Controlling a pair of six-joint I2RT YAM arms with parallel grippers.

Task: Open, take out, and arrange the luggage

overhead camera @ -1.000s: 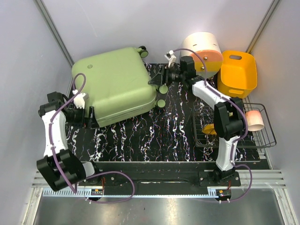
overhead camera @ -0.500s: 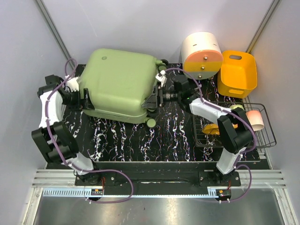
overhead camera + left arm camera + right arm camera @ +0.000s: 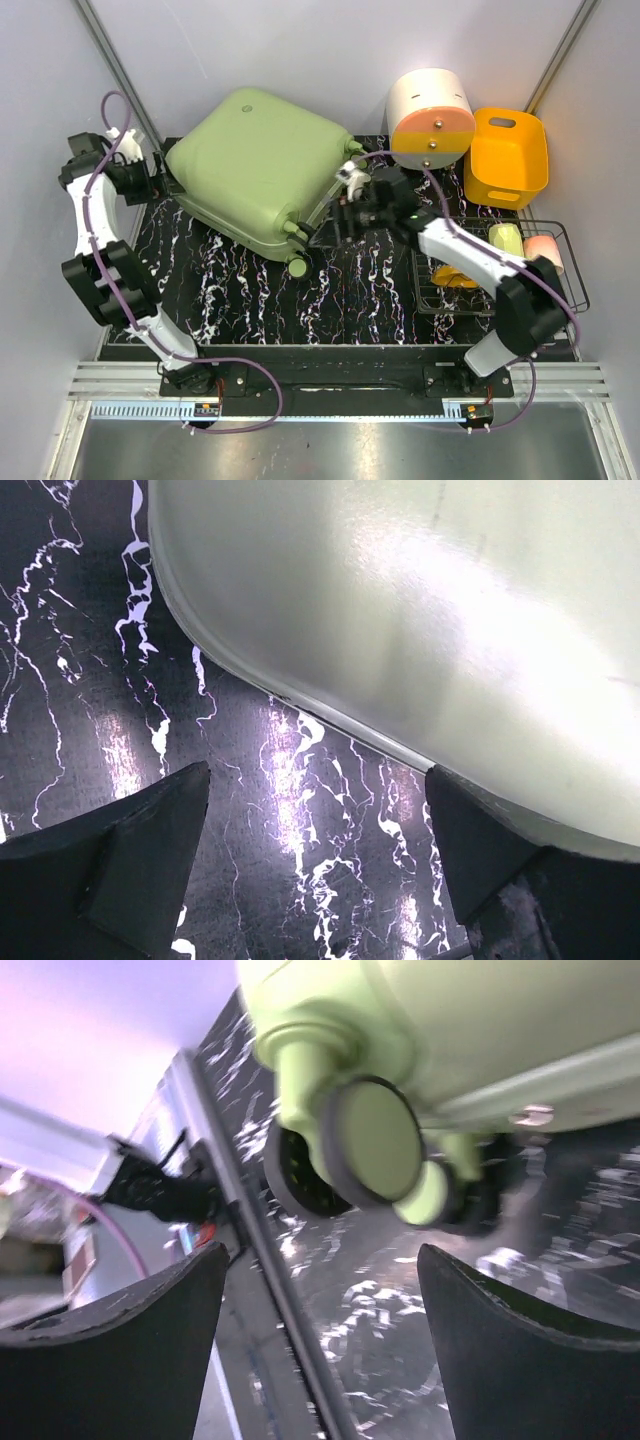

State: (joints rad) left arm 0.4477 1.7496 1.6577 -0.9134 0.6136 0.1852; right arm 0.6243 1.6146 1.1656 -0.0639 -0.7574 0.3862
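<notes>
Luggage (image 3: 255, 165) closed on black white-veined table (image 3: 350, 290); pale walls (image 3: 300, 50).

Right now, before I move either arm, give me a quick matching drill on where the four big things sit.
1 luggage
2 orange bin
3 cream-and-orange drum
4 wire basket

A back right corner
B right side, nearer the arm bases than the others
C back left, lying shut
D at the back, between 1 and 2

Pairs: 1-C, 2-A, 3-D, 4-B

wears white shells (image 3: 88, 215) over black joints (image 3: 105, 285) on both arms (image 3: 470, 255), trails purple cables (image 3: 245, 367), ends in matte black wedge fingers (image 3: 120, 870).
</notes>
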